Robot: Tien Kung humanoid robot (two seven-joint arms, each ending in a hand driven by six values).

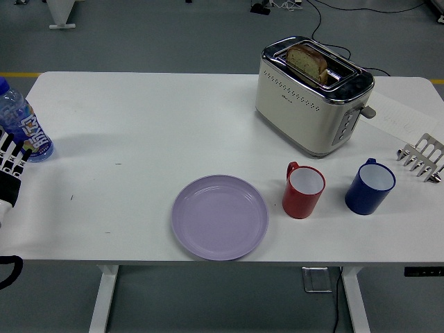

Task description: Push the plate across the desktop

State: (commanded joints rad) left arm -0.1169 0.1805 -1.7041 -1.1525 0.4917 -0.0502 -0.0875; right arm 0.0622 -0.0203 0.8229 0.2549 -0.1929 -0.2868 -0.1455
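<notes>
A lilac plate lies empty near the table's front edge, a little left of centre. My left hand shows at the far left edge, over the table's left end, far from the plate. Its fingers are straight and spread and hold nothing. It sits just below a water bottle. The right arm is out of view.
A red mug stands right of the plate, a blue mug further right. A cream toaster with a bread slice stands at the back right. A metal toast rack is at the right edge.
</notes>
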